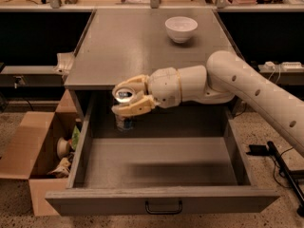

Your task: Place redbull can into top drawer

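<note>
My gripper (125, 97) is shut on the redbull can (124, 119), which it holds upright by its shiny silver top. The can hangs over the back left part of the open top drawer (161, 201); whether its base touches the drawer floor I cannot tell. The drawer is grey, pulled far out, with a small dark bar handle (163, 208) at the centre of its front panel. My arm (247, 89) reaches in from the right, partly covering the cabinet's front edge.
A white bowl (181, 28) stands at the back of the grey cabinet top (128, 46). A brown cardboard box (33, 156) with several items stands on the floor to the left of the drawer. Cables and a dark stand (280, 165) lie on the floor at the right.
</note>
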{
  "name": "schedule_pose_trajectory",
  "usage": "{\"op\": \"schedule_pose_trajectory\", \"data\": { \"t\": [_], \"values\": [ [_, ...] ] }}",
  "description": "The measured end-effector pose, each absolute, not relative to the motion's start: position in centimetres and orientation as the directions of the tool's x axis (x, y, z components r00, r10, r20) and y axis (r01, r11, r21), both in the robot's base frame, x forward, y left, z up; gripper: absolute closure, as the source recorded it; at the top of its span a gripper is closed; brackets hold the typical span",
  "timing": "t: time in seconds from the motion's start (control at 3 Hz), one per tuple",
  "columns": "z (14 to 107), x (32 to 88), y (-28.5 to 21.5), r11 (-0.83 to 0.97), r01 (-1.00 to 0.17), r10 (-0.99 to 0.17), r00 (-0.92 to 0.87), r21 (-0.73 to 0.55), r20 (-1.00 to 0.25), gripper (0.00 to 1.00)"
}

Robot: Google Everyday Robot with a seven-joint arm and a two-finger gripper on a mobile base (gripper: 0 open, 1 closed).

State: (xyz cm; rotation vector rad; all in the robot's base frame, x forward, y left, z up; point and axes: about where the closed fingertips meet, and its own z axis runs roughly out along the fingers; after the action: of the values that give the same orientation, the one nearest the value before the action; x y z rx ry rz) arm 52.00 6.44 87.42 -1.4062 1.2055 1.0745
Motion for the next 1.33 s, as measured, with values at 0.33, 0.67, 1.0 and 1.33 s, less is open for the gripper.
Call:
{"op": "schedule_pose_trajectory", "data": {
  "t": [0.33, 0.67, 1.0, 1.33],
  "values": [
    [83.1, 50.9, 6.1, -0.068, -0.996, -0.202, 0.072, -0.06, -0.977, 1.0],
    [78.3, 50.1, 5.6, -0.069, -0.997, -0.223, -0.001, 0.017, -0.975, 1.0],
    [75.8, 49.9, 5.3, -0.067, -0.996, -0.226, -0.042, 0.058, -0.973, 1.0],
    [74.2, 49.9, 5.0, -0.063, -0.996, -0.229, -0.054, 0.07, -0.972, 1.0]
  ]
}}
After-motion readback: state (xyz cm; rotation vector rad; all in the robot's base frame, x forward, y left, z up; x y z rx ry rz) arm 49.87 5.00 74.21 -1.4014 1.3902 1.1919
